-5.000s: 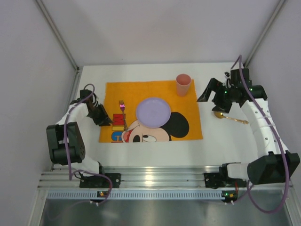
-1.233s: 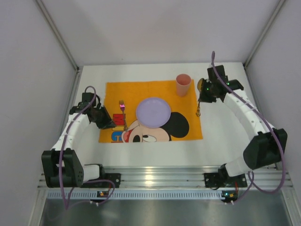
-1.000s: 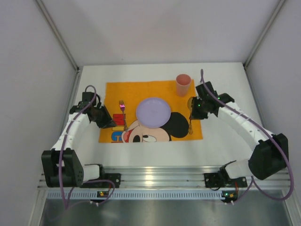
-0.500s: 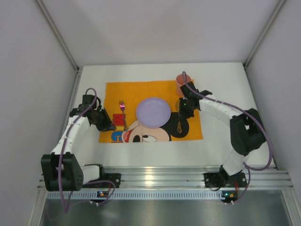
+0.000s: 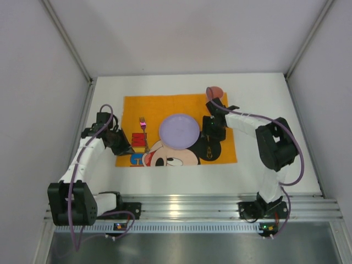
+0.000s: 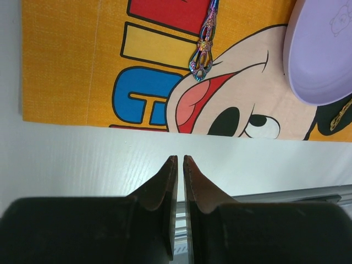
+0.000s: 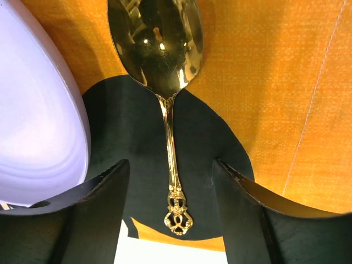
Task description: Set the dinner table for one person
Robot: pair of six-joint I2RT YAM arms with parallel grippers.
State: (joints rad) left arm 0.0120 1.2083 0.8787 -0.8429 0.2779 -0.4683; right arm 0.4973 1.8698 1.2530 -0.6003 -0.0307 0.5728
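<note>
The flat matte white dinner table (image 5: 264,104) runs its long axis left to right, filling the floor of the workspace. On it lies an orange cloth cartoon-mouse placemat (image 5: 137,107); its red, yellow and blue block letters are only partly in view and unreadable. An ornate gold metal spoon (image 7: 166,124) lies on the mat right of a round lilac plate (image 5: 179,130) with a faint bear drawing on its face, bowl far, handle near. The right gripper (image 7: 170,165) is spread wide, its jaws either side of the handle and clear of it. An iridescent fork (image 5: 143,127) lies left of the plate, tines far. The inside of the pink cup (image 5: 214,92) can't be made out. The left gripper (image 6: 180,159) is nearly closed and empty, over the table just near of the mat.
</note>
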